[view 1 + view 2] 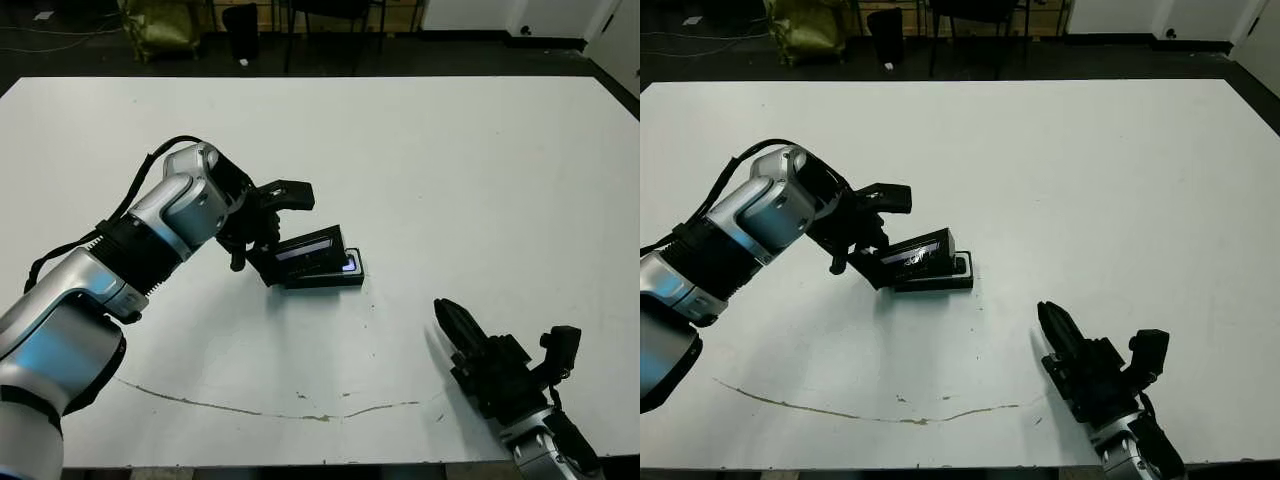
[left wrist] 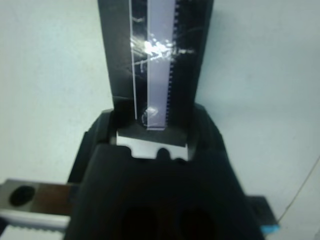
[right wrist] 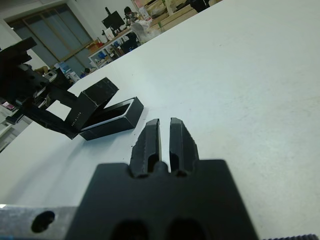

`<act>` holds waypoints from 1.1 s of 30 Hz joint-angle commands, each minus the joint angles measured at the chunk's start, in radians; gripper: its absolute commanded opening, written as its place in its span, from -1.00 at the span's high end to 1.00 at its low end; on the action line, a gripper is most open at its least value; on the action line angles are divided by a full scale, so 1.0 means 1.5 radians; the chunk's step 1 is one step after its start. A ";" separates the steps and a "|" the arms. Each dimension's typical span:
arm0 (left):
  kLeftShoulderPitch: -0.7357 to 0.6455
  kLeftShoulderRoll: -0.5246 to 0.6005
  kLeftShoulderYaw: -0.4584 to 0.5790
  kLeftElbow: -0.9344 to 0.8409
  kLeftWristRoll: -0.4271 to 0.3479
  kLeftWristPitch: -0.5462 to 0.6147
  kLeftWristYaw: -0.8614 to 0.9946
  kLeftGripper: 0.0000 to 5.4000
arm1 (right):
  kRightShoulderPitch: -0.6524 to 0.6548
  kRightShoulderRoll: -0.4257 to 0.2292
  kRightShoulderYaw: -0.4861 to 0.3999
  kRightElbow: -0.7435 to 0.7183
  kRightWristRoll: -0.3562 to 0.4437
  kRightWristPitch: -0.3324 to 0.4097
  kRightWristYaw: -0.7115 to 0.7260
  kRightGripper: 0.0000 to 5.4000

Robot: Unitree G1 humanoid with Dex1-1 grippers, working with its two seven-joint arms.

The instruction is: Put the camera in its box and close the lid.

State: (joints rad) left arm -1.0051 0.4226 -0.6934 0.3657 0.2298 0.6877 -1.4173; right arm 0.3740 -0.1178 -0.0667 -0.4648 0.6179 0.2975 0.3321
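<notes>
**Inspector A:** What was the position of the box (image 1: pixel 330 276) at the time of inspection?

**Inspector B:** It lay flat on the white bench (image 1: pixel 450 170), near the middle and slightly toward the robot's left. A strip of its pale inner lining showed at the end away from the left arm.

**Inspector A:** And the lid (image 1: pixel 305 250)?

**Inspector B:** It was held tilted over the box, its gripped end down against the box and the opposite end raised. Its glossy strip faced upward. The left claw (image 1: pixel 262 228) was clamped on the end of the lid nearest the left arm; the left wrist view showed the lid (image 2: pixel 155 55) running straight out from between the fingers.

**Inspector A:** Was the camera visible?

**Inspector B:** I could not tell. The raised lid hid most of the box interior.

**Inspector A:** The right claw (image 1: pixel 452 318)?

**Inspector B:** It was near the front edge of the bench on the robot's right, well apart from the box, holding nothing. Its fingers (image 3: pixel 150 142) stood close together with only a thin slit between them.

**Inspector A:** Anything else on the bench?

**Inspector B:** A thin brownish mark (image 1: pixel 260 408) along the near side.
</notes>
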 commanded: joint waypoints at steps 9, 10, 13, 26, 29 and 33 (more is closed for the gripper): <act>0.014 -0.014 -0.020 -0.016 0.001 0.024 0.004 0.34 | 0.015 0.000 -0.004 0.014 -0.009 -0.006 0.002 1.00; 0.014 -0.016 -0.021 -0.017 0.001 0.023 0.005 0.34 | 0.017 -0.001 -0.003 0.010 -0.011 -0.005 0.000 1.00; 0.016 -0.021 -0.026 -0.017 0.002 0.015 0.008 0.34 | 0.021 -0.002 -0.003 0.007 -0.010 -0.007 0.003 1.00; 0.018 -0.050 -0.049 -0.025 -0.002 0.023 0.014 0.34 | 0.032 -0.003 -0.001 -0.005 -0.015 0.002 -0.015 1.00; 0.022 -0.057 -0.050 -0.027 -0.003 0.029 0.019 0.34 | 0.032 -0.002 0.001 -0.001 -0.025 -0.011 -0.008 1.00; 0.025 -0.064 -0.055 -0.030 -0.002 0.019 0.026 0.34 | 0.034 0.000 -0.001 -0.001 -0.024 -0.010 -0.007 1.00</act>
State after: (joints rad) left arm -1.0192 0.3833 -0.7390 0.3248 0.2400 0.7303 -1.3851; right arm 0.4087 -0.1166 -0.0642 -0.4805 0.5854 0.2828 0.3211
